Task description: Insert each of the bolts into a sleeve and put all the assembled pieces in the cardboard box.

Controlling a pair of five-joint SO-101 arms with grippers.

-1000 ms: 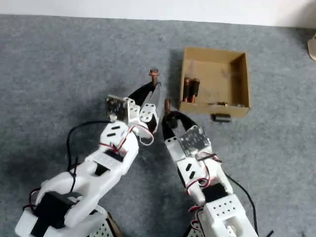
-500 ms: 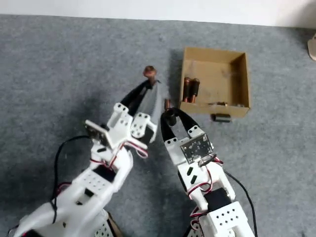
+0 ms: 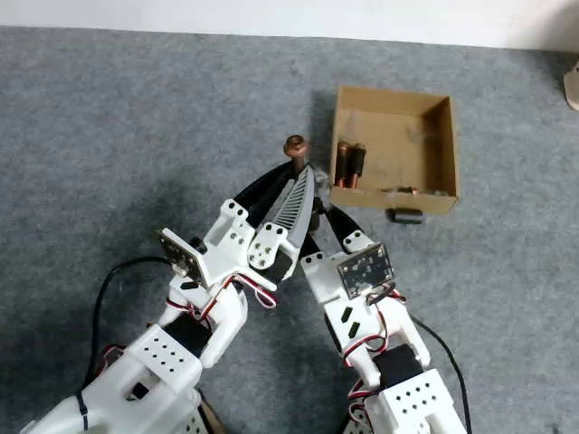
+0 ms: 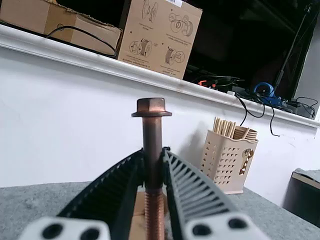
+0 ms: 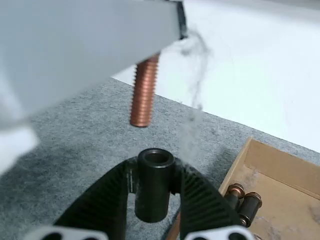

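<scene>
Left wrist view, and the left claw [image 4: 153, 150] had its ribbed fingers [image 4: 112, 192] pinched hard on the shank of a copper bolt [image 4: 151, 120]. Head up, thread pointing down between them, and it stood dead upright!

In the right wrist view, the right claw [image 5: 155, 170] was clamped round a black sleeve [image 5: 155, 200]. The sleeve stood on end with its open mouth facing up. And look at that: the bolt's threaded tip hung just above that mouth with a clear gap between the two, so it was not in yet.

From the high view, the left claw lay across the top of the right one, and the bolt's head showed at the tips. Near them, a little further out on the grey worktop [image 3: 118, 127], sat the cardboard box [image 3: 371, 201], open at the top. Two assembled pieces [image 3: 348, 165] lay side by side inside it, against the wall nearest the claws. There was something more along the box's front wall, too small to make out. A loose sleeve [image 3: 406, 215] lay on the worktop just outside that front wall, well apart from both claws.
</scene>
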